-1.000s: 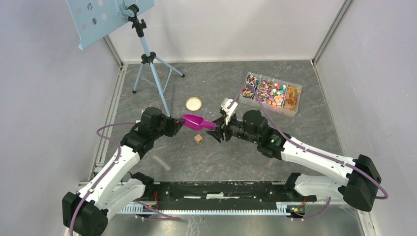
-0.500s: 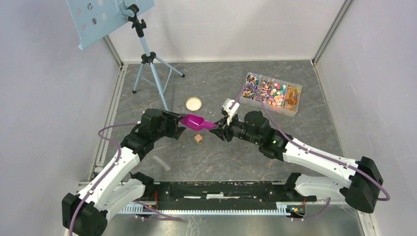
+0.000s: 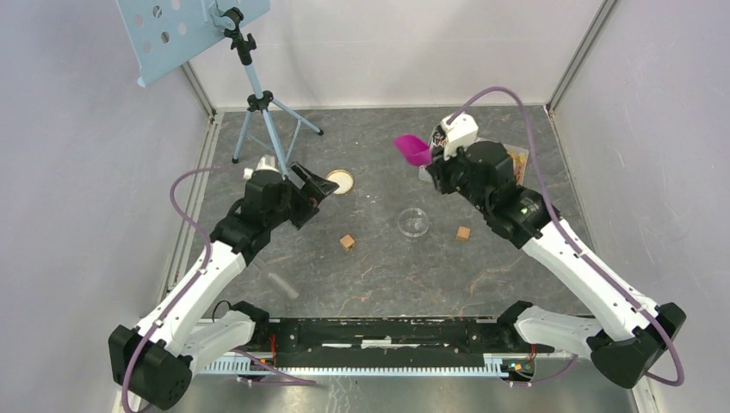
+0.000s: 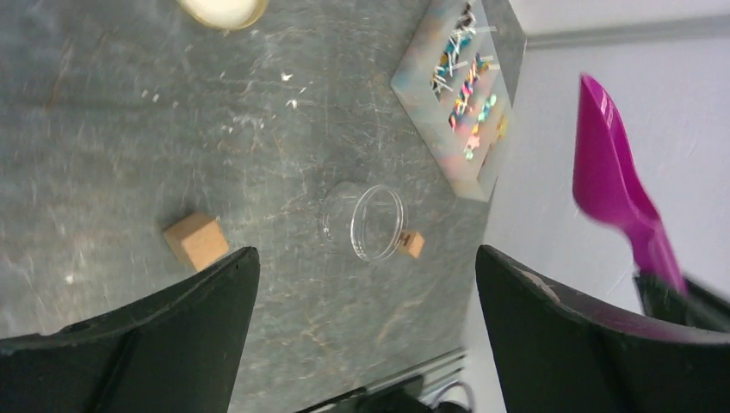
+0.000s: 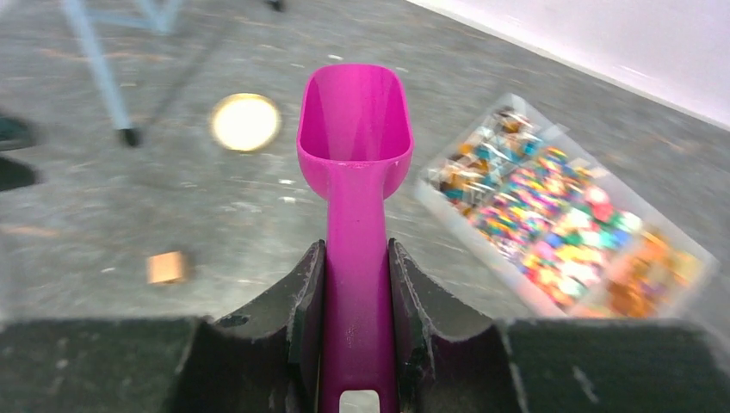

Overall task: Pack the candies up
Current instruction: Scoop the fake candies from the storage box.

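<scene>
Candies (image 5: 551, 219) fill the compartments of a clear divided box (image 5: 495, 258) on the grey surface (image 5: 215, 215), seen from my right wrist as a blurred mass of pink, green, yellow and orange, ahead and to the right. My right pincer (image 5: 355, 258) is clenched on the handle of a magenta scoop (image 5: 354, 129), whose empty bowl points away from me. A round pale lid (image 5: 245, 122) lies to the left of the bowl, and a wooden cube (image 5: 165, 267) lies nearer me on the left.

From above, my right arm hides most of the box, with only a corner of it showing behind the arm. The scoop (image 3: 413, 148) hangs in the air in my right pincer (image 3: 435, 159), beside the box. My left pincer (image 3: 317, 185) is released and empty, close to the lid (image 3: 339, 181). A clear jar (image 3: 414, 222) stands between two cubes (image 3: 347, 242) (image 3: 464, 232).

From my left wrist, my fingers (image 4: 172, 335) are spread wide with nothing between them. Beyond them I see the jar (image 4: 377, 222), two cubes (image 4: 196, 241), and the candies (image 4: 469, 95) further off.
</scene>
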### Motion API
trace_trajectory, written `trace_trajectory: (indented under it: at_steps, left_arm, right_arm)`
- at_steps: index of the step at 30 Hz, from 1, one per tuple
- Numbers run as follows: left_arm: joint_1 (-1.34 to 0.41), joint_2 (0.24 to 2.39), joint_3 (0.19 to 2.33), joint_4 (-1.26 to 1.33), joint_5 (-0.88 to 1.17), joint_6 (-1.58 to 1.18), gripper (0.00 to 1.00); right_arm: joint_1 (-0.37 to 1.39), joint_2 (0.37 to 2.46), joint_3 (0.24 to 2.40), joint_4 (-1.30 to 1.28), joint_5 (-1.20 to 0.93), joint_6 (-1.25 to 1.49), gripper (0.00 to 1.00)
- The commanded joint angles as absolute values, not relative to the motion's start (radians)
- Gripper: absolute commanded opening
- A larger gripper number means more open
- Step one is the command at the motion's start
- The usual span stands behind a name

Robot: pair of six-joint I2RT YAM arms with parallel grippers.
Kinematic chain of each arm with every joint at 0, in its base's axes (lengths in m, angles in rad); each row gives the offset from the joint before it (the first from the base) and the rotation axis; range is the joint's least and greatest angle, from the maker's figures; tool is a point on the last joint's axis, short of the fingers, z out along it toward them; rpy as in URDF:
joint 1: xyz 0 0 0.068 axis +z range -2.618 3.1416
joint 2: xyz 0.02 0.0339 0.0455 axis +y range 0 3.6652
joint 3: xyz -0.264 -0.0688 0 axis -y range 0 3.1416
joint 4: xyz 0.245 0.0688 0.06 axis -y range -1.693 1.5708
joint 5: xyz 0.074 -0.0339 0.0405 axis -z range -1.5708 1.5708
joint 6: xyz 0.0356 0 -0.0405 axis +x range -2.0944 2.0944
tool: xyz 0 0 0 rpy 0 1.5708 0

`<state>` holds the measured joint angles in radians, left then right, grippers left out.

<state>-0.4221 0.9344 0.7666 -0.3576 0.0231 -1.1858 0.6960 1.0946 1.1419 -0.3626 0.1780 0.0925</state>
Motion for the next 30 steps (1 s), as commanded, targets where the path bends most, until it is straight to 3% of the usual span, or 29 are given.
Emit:
trace_trajectory:
  at_steps: [1, 6, 11, 16, 20, 30]
  left_arm:
    - [-0.422, 1.005, 0.903, -0.358, 0.17, -0.764, 1.0]
    - [-0.422, 1.078, 0.928, -0.378, 0.342, -0.596, 1.0]
    - [-0.422, 1.15, 0.927, -0.432, 0.358, -0.478, 1.0]
    - [-0.423, 1.17, 0.909, -0.498, 0.326, -0.34, 1.0]
    - [-0.424, 1.156, 0.884, -0.465, 0.415, -0.325, 1.0]
    - [-0.424, 1.164, 0.887, -0.46, 0.42, -0.327, 1.0]
  right_arm:
    - [0.572, 1.134, 1.242, -0.572, 0.32, 0.046, 0.0]
    - [0.441, 1.221, 1.373, -0.735, 0.335, 0.035, 0.0]
    - [0.325, 1.347, 1.51, -0.912, 0.385, 0.02, 0.0]
    - [0.209, 1.382, 1.53, -0.943, 0.382, 0.012, 0.0]
    - [0.144, 1.401, 1.502, -0.948, 0.333, 0.016, 0.0]
    - [0.109, 1.465, 1.503, -0.968, 0.303, 0.022, 0.0]
